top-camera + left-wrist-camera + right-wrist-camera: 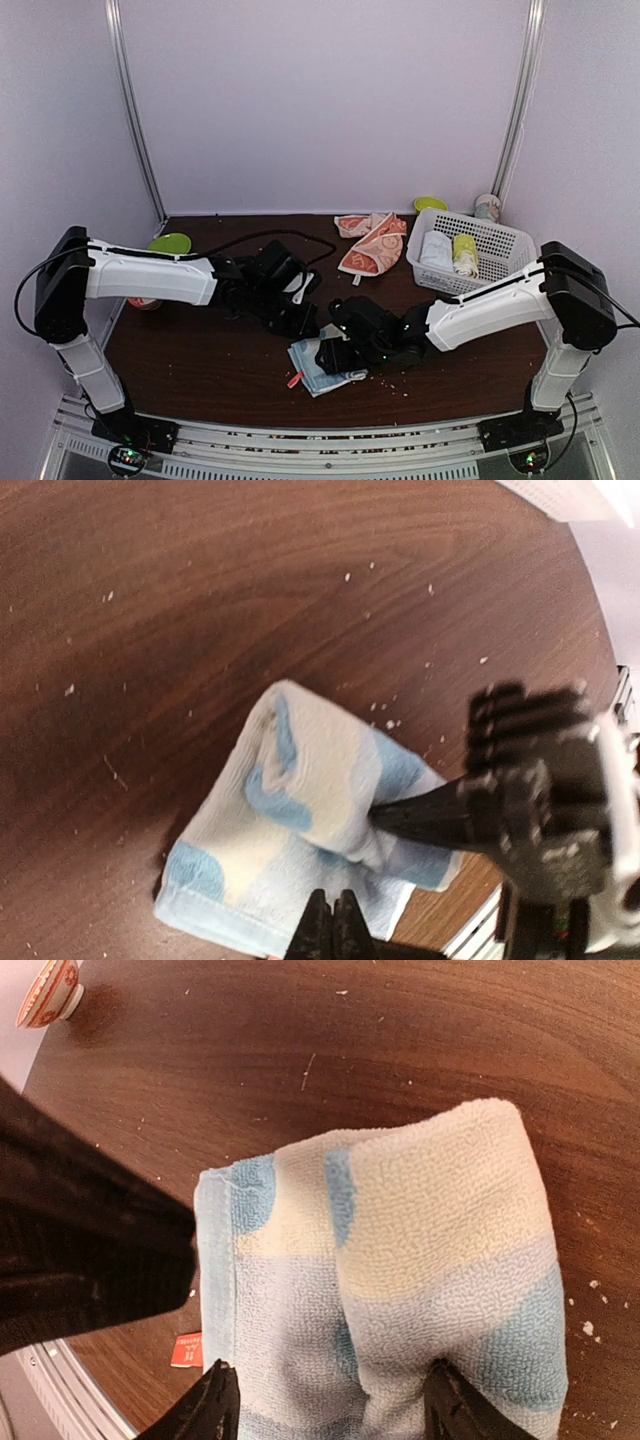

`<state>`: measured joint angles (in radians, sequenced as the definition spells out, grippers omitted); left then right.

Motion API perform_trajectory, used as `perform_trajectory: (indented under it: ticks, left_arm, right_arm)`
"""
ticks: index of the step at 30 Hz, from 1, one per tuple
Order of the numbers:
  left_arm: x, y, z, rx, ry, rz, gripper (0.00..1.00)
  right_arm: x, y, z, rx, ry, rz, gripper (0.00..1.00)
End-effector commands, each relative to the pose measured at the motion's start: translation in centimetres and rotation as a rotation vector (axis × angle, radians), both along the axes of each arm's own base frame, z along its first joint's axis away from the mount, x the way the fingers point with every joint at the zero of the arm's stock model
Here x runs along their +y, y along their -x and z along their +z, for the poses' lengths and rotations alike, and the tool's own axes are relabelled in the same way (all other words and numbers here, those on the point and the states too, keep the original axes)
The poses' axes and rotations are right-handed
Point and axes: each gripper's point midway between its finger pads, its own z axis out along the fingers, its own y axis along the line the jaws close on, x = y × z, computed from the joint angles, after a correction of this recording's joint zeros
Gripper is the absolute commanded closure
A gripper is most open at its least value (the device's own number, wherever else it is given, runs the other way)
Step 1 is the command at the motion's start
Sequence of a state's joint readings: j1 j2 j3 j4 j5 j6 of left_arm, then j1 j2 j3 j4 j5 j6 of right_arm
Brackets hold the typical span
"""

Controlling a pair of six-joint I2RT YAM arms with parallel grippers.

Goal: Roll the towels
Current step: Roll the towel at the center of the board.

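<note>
Blue dotted towel (318, 372): lower middle of the top view, flat on the table, doubled over into a loose fold between the two claws.
Orange towel (372, 245): crumpled at upper middle, just left of the basket, well apart from both arms.
Left claw (333, 905): fingers pressed together, tips above the blue towel's far edge; no cloth is pinched.
Right claw (330, 1400): fingers apart, one on each side of the blue towel's folded part.
Basket (500, 240): white, upper right, holds a white roll (437, 250) and a yellow-green roll (465, 255) side by side.
Table (200, 360): dark wood, speckled with pale crumbs.
</note>
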<state>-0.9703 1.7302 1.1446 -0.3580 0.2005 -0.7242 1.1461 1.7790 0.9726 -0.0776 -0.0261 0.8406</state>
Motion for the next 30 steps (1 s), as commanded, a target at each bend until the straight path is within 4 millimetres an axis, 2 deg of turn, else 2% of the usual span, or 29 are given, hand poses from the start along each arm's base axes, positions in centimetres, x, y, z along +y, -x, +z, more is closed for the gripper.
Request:
perform_trajectory:
  ticks: [1,7,12,17,19,23,30]
  left_arm:
    - [-1.9,-1.5,1.0,-0.027,0.061,-0.022,1.0]
    - [-3.4,-1.9,0.4,-0.009,0.083,-0.055,1.0]
    - [-3.9,-1.8,-1.2,0.026,0.079,-0.072,1.0]
    - [-3.4,-2.3,-3.5,0.073,0.067,-0.042,1.0]
    - [-2.9,-2.8,-4.3,0.087,0.06,-0.025,1.0]
    - [-1.9,-3.5,-5.8,0.108,0.045,0.006,1.0]
    - [-1.2,-3.7,-7.8,0.134,0.014,0.023,1.0]
  right_arm:
    - [-1.2,1.1,-2.2,0.038,0.041,0.018,0.35]
    - [-1.3,1.1,-2.3,0.039,0.037,0.016,0.34]
    - [-1.3,1.0,-2.3,0.043,0.034,0.017,0.33]
    - [-1.2,1.0,-1.8,0.035,0.032,0.028,0.32]
    - [-1.4,1.1,-1.5,0.028,0.042,0.036,0.27]
    - [-1.7,1.1,-0.4,-0.002,0.069,0.058,0.21]
    - [-3.0,1.2,2.3,-0.052,0.08,0.073,0.2]
